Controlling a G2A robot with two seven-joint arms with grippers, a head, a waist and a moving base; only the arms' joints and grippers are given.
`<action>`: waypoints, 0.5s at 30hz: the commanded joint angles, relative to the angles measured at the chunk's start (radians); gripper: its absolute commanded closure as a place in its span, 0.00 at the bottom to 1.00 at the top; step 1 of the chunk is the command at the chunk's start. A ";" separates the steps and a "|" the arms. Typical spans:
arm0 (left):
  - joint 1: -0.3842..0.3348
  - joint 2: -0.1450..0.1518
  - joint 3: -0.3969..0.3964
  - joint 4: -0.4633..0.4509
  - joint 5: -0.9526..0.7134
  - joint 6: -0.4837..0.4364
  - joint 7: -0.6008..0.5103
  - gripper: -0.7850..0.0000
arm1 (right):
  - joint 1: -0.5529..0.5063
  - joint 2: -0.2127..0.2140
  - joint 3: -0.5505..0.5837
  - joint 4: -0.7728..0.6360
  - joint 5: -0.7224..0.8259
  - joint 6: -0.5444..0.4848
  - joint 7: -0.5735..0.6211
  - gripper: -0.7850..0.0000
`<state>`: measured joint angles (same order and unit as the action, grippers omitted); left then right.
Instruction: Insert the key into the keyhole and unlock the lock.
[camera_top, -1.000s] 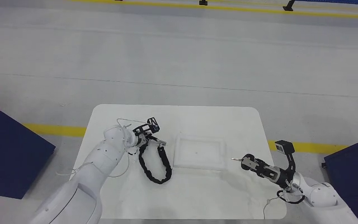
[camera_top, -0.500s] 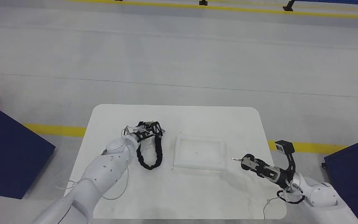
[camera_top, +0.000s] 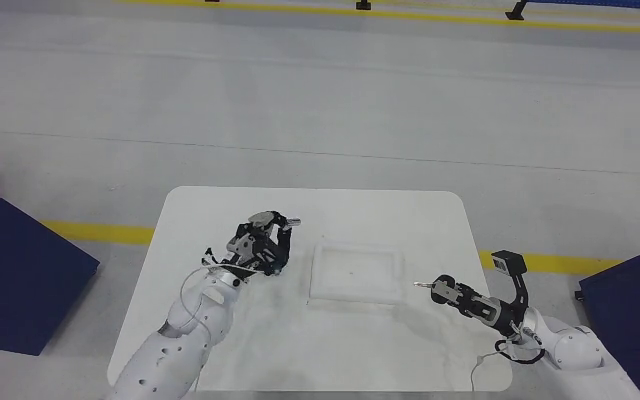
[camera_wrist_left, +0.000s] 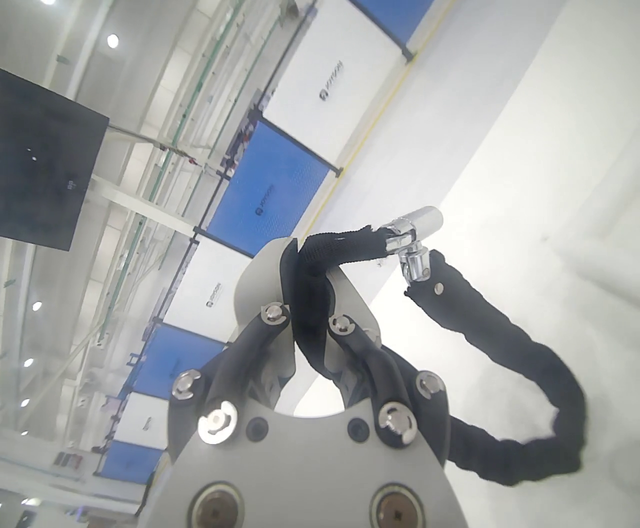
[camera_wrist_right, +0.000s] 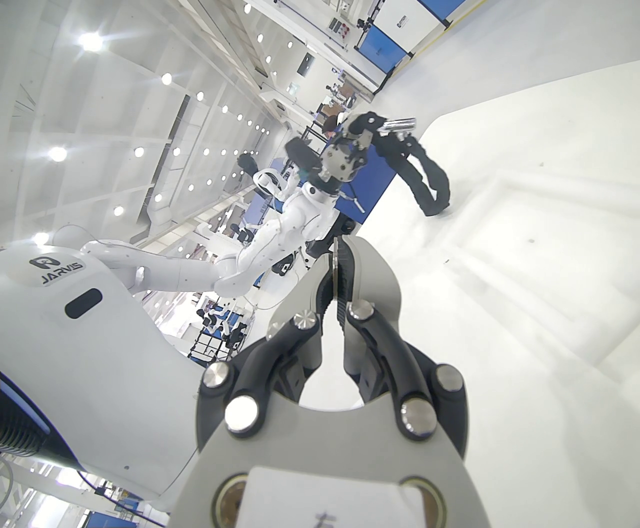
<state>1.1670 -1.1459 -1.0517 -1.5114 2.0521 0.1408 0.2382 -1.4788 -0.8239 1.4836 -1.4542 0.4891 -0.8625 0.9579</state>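
Observation:
The lock is a black fabric-sleeved chain (camera_wrist_left: 500, 325) with a silver lock cylinder (camera_wrist_left: 417, 232) joining its ends. My left gripper (camera_wrist_left: 305, 272) is shut on the chain near the cylinder and holds it above the table, left of centre (camera_top: 262, 240), with the loop hanging down. From the right wrist view the chain (camera_wrist_right: 425, 175) and its cylinder (camera_wrist_right: 400, 125) show far off. My right gripper (camera_wrist_right: 336, 285) is shut on a thin metal key (camera_wrist_right: 334, 252). It hovers over the table's right part (camera_top: 440, 290), and the key tip (camera_top: 419, 285) points toward the tray.
A shallow white tray (camera_top: 355, 272) lies in the middle of the white table (camera_top: 200, 210), between the two arms. The table's rounded edges lie close to both arms. Loose white cables trail beside each forearm.
My left arm has lifted the chain lock off the table and swung it up, with the loop now hanging from the gripper. The right arm and key have stayed put.

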 joint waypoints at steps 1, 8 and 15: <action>0.080 0.014 -0.051 -0.090 -0.028 -0.034 0.066 1.00 | 0.000 0.000 0.000 0.000 0.000 0.000 0.000 1.00; 0.195 0.026 -0.117 -0.210 -0.228 -0.171 0.133 1.00 | 0.000 0.000 0.000 0.000 0.000 0.000 0.000 1.00; 0.195 0.026 -0.117 -0.210 -0.228 -0.171 0.133 1.00 | 0.000 0.000 0.000 0.000 0.000 0.000 0.000 1.00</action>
<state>1.3619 -1.1203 -1.1690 -1.7210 1.8251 -0.0297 0.3714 -1.4788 -0.8239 1.4836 -1.4542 0.4891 -0.8625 0.9579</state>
